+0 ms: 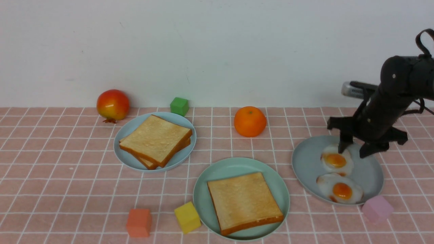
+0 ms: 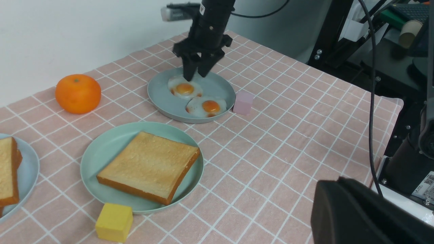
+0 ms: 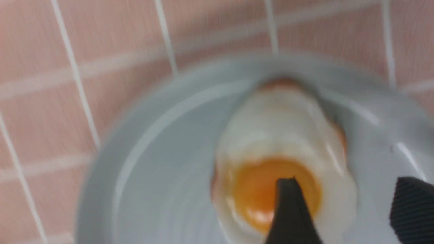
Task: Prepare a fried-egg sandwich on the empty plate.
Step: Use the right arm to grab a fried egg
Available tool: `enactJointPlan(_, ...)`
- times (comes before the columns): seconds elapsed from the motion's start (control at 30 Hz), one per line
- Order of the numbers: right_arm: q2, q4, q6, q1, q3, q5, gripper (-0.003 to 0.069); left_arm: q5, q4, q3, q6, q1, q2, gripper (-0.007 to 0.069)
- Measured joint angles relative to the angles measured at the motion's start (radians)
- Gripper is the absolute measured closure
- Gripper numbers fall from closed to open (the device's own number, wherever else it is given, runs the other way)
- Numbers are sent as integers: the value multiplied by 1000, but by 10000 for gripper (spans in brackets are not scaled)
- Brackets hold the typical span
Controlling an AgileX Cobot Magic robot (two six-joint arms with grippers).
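The right gripper hangs with fingers spread over the far fried egg near the back rim of the grey-blue plate, while the mint-green plate, rim just beside it, carries one toast slice; the left gripper is nearly closed.

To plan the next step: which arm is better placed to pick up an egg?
Right. Its open tool hangs over the far egg on the grey-blue plate; the left arm is not in the front view.
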Motion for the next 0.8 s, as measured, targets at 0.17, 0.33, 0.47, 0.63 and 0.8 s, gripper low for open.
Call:
enactJointPlan(0.17,57,-2,18,0,-38,-39,87,0,0,0,0,0,0,580)
enactJointPlan(0.33,96,-12,18,0,-71,-36,42,0,0,0,0,0,0,578)
enactJointPlan(0.47,106,-18,18,1,-84,-29,57,0,0,0,0,0,0,577)
enactJointPlan(0.63,107,-13,-11,1,-86,-20,101,0,0,0,0,0,0,571)
enactJointPlan(0.8,108,-10,-54,1,-86,-8,197,0,0,0,0,0,0,569)
